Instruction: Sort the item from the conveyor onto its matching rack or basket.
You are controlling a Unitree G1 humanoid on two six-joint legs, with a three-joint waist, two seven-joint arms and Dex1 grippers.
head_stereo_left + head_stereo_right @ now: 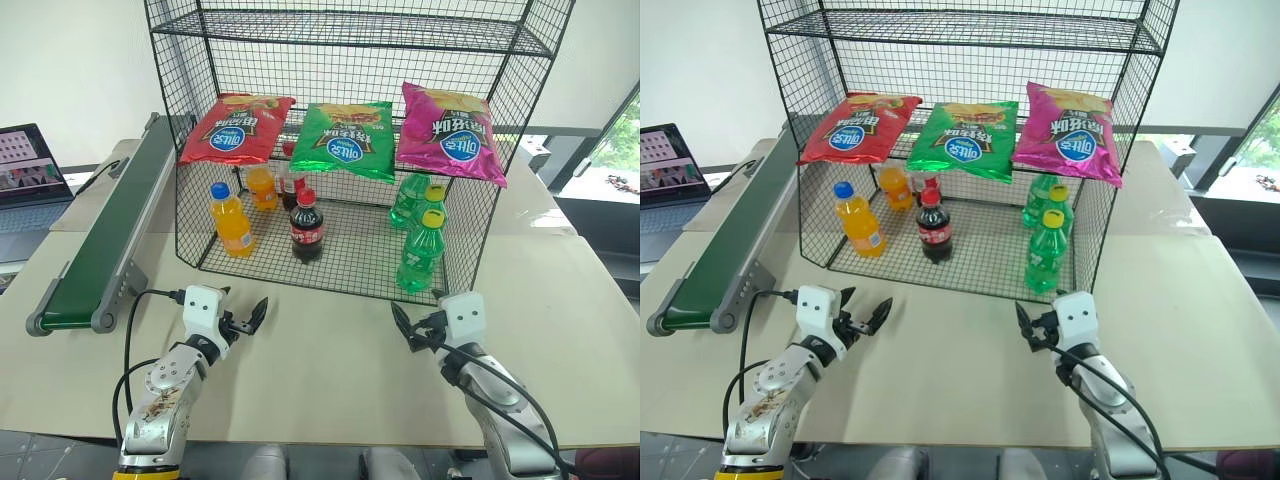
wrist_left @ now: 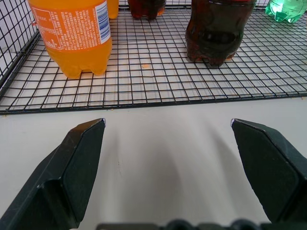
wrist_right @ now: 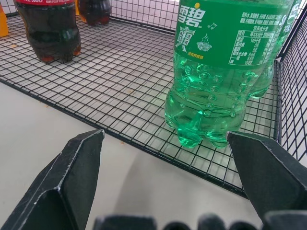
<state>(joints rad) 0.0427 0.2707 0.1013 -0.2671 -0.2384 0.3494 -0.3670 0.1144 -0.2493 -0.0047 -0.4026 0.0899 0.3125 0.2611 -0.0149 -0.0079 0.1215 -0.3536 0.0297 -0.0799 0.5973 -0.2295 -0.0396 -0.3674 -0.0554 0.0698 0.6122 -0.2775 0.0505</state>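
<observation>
The item, an orange soda bottle with a blue cap, stands upright on the left of the bottom tier of the black wire rack. The dark-green conveyor runs along the table's left side with nothing on its belt. My left gripper hovers open over the table just in front of the rack, with the orange bottle ahead of it and slightly to the left. My right gripper is open too, in front of the rack's right part, facing a green bottle. Neither holds anything.
On the same tier stand two cola bottles, a squat orange bottle and green bottles. Red, green and pink chip bags lie on the rack's middle shelf. A laptop sits far left.
</observation>
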